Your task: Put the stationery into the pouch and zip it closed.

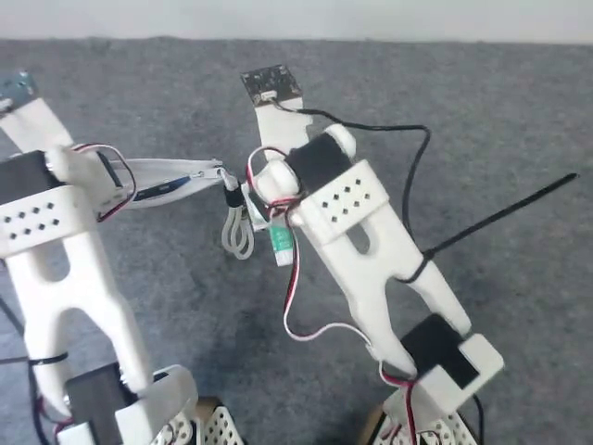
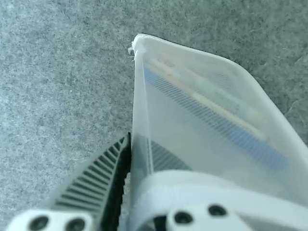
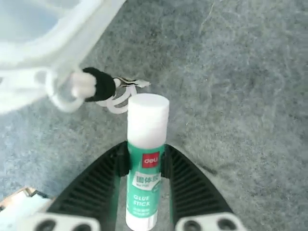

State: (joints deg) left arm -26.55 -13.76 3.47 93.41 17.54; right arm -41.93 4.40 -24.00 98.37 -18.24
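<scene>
A translucent white pouch (image 2: 207,120) is held off the grey carpet, with my left gripper (image 2: 132,168) shut on its edge. Pens show dimly through its wall. In the high view the pouch (image 1: 171,181) reaches from the left arm toward the right arm. Its zipper end carries a black pull (image 3: 98,84) and a white cord loop (image 1: 239,230). My right gripper (image 3: 144,159) is shut on a green and white glue stick (image 3: 144,154), whose white cap points at the pouch's zipper end, a short way off. In the high view the glue stick (image 1: 280,241) hangs below the right gripper.
Grey carpet (image 1: 500,120) covers the whole work area. A black cable (image 1: 500,218) runs across it at the right. The arm bases stand at the near edge.
</scene>
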